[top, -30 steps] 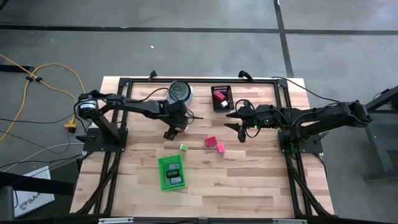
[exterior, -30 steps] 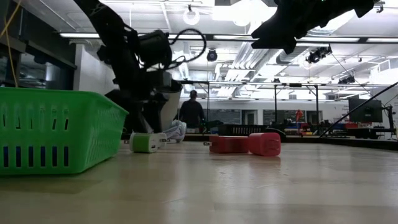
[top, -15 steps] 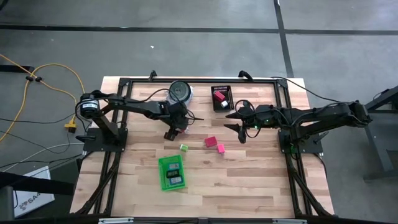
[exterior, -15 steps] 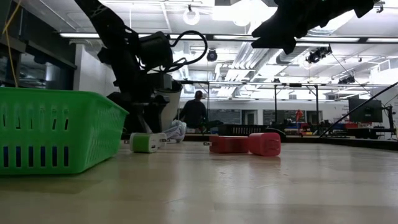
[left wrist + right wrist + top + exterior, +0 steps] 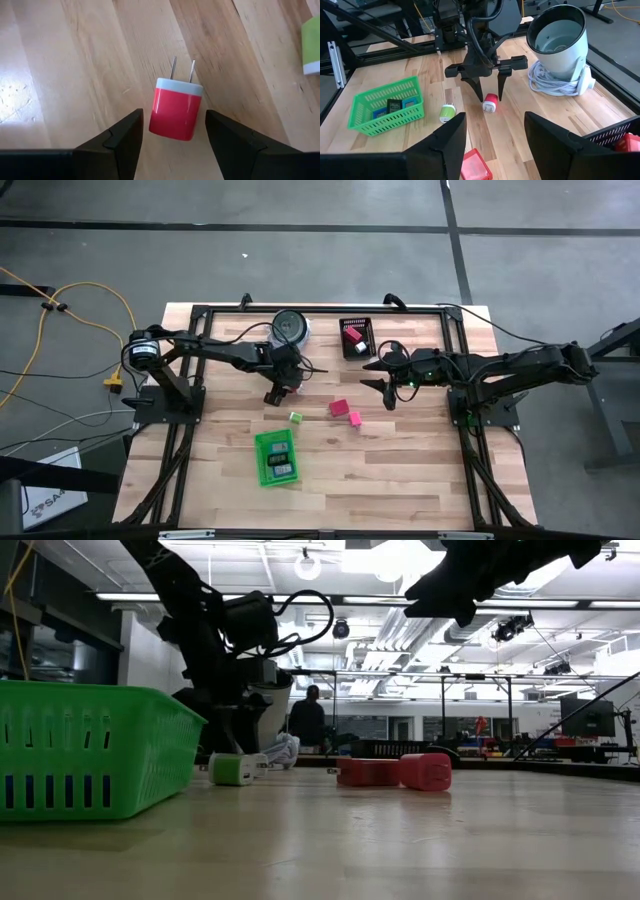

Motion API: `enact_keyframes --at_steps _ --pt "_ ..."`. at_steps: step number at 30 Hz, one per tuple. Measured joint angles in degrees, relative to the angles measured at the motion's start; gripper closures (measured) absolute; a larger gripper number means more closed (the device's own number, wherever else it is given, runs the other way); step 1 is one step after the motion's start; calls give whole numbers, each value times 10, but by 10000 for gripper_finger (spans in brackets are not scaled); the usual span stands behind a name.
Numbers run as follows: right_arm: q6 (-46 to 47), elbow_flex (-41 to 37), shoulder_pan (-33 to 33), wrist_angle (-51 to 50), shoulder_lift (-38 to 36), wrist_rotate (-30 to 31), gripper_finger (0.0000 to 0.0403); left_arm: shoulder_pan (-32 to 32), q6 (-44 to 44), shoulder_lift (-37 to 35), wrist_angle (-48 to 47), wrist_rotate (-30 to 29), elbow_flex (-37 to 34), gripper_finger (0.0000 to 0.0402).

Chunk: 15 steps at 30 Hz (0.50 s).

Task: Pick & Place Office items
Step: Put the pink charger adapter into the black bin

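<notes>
Green tray (image 5: 276, 459) sits nearest, with a green plug (image 5: 295, 417) and red blocks (image 5: 345, 412) loose mid-table beyond it. Farther left, the left gripper (image 5: 172, 131) is lowered astride the red charger plug (image 5: 176, 110) on the table; its fingers have been narrowed over the last second but aren't yet clamped, so pickup looks imminent. Right gripper (image 5: 385, 385) is parked right of centre, spread and empty.

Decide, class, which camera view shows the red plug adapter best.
The left wrist view: the red plug adapter sits mid-frame between the fingers, prongs visible. The right wrist view shows it small; the high view shows only a speck; in the low view I cannot make it out.
</notes>
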Motion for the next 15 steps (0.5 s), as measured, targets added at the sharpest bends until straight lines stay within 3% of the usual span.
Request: enact_keyframes --at_steps 8,15 --pt "0 0 0 0 0 0 215 0 -1 0 0 -14 0 200" --pt "0 0 0 0 0 0 215 0 -12 0 0 -15 0 231"
